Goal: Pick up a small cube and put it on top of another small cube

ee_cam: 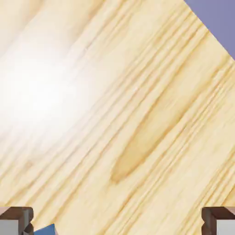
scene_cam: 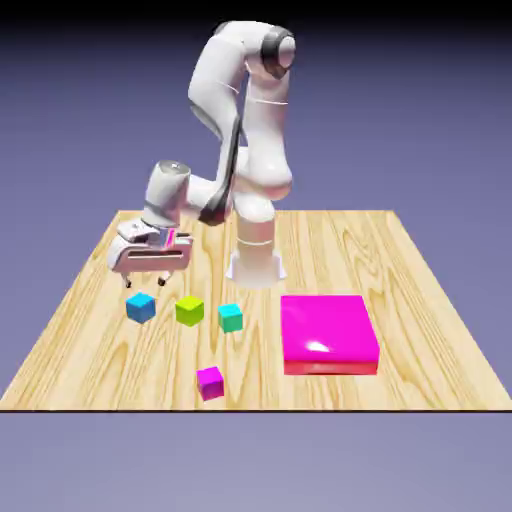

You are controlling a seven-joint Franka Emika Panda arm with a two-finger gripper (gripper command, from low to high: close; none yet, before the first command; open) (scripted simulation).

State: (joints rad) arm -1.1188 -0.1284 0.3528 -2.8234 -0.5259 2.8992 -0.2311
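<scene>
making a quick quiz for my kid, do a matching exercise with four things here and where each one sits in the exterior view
1. blue cube
2. gripper
3. magenta cube
4. big magenta block

a. nearest the table's front edge of all the cubes
b. farthest toward the exterior view's left of all the cubes
c. to the exterior view's right of every cube
d. open, raised above the table

Pairs: 1-b, 2-d, 3-a, 4-c

no readable text, no labels, no numbers or signs
</scene>
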